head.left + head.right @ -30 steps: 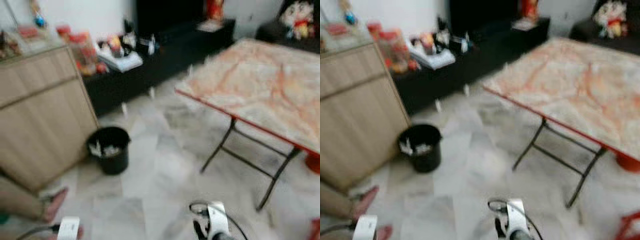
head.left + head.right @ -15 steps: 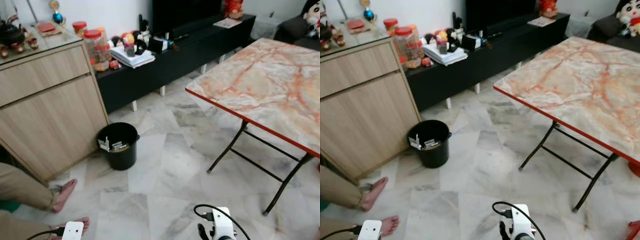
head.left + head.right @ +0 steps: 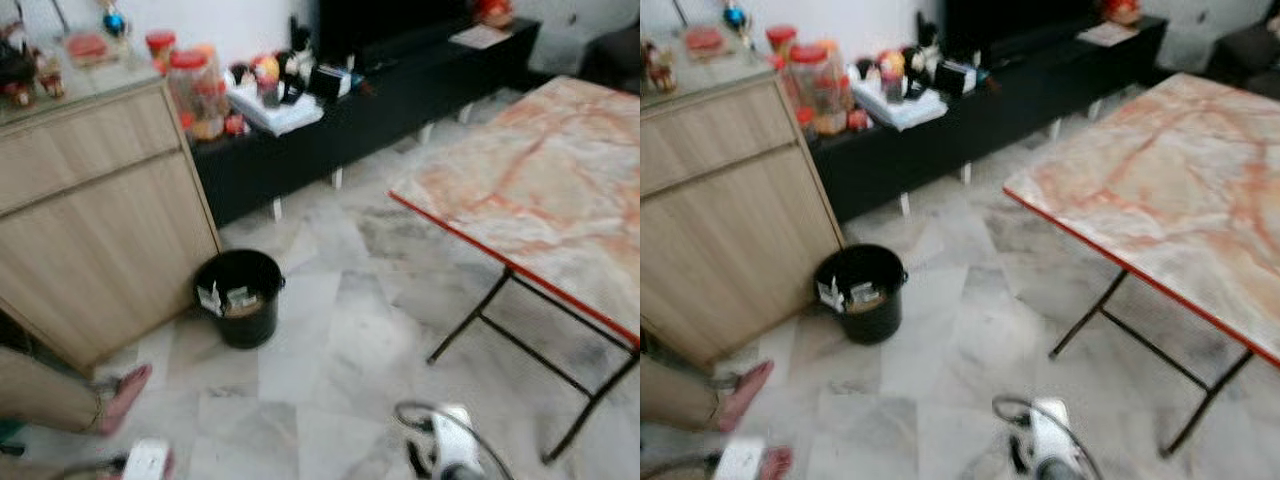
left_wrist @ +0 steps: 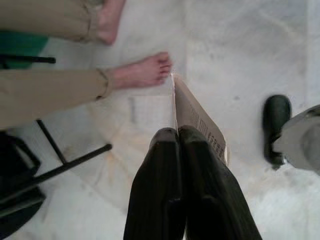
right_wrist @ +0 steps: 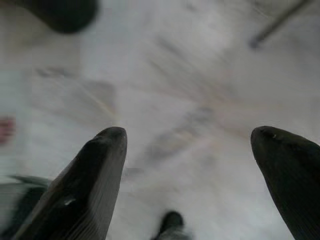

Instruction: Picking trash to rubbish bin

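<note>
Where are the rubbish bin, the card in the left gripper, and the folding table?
rubbish bin (image 3: 240, 312), left eye view, black outer wall.
card (image 4: 200, 122), left wrist view, its printed flat face.
left gripper (image 4: 178, 135), left wrist view, fingertips.
folding table (image 3: 1160, 200), right eye view, bare marbled top.

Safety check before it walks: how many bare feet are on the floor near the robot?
2. One foot lies by the wooden cabinet; the other foot is nearer the robot, just beyond the cardboard piece in the left claw.

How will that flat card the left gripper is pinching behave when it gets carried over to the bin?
The card looks thin and stands edge-on from the shut left gripper, so it is probably light and may flex. Held only at one end, it could swing or slip before reaching the black bin.
</note>
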Motion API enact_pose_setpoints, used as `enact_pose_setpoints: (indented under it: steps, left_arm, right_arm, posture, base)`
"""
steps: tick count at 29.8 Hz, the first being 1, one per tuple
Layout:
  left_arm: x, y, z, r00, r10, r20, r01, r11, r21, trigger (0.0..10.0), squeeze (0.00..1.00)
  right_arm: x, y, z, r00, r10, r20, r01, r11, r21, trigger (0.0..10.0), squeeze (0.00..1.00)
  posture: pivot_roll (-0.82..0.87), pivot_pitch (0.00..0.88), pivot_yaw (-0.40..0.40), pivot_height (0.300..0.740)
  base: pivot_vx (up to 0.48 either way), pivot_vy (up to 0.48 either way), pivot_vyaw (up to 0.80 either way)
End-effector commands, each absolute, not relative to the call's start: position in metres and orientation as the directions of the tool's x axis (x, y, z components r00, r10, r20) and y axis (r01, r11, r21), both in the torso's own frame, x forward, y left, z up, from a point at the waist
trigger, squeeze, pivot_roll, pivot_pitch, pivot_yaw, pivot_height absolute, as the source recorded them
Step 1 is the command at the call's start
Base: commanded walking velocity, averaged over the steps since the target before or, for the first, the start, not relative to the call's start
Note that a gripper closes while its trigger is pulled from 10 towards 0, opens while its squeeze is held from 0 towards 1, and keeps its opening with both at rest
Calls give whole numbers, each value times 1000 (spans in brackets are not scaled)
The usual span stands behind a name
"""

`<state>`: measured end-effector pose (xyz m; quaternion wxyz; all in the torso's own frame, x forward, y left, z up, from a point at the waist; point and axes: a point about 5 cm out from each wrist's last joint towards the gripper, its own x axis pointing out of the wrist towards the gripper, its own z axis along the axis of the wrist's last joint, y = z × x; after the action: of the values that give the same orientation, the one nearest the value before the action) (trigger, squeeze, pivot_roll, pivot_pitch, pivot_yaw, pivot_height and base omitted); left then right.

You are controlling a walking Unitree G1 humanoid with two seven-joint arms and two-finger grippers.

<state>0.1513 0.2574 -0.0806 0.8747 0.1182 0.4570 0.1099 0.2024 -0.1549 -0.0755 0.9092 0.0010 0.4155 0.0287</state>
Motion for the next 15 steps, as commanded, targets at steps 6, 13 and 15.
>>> enact_pose_setpoints:
  steps: [6,13,15]
  left_arm:
    - [156,252,-80,569,294,-768,-80,949,303,10000,0]
    - [156,253,-80,568,297,-767,-80,948,308,10000,0]
    - [156,253,-80,569,298,-767,-79,948,309,10000,0]
  right_arm:
    - [189,-167,-82,607,26,-794,-61,998,-14,10000,0]
    - [188,-164,-83,609,23,-793,-43,999,-4,10000,0]
    - [188,-164,-83,609,20,-793,-39,999,-4,10000,0]
  posture:
    - [109,130,3,740]
    - [110,133,5,740]
    - [112,135,7,740]
  base:
    - [480,0,321]
    - [461,0,432]
    - [345,0,0]
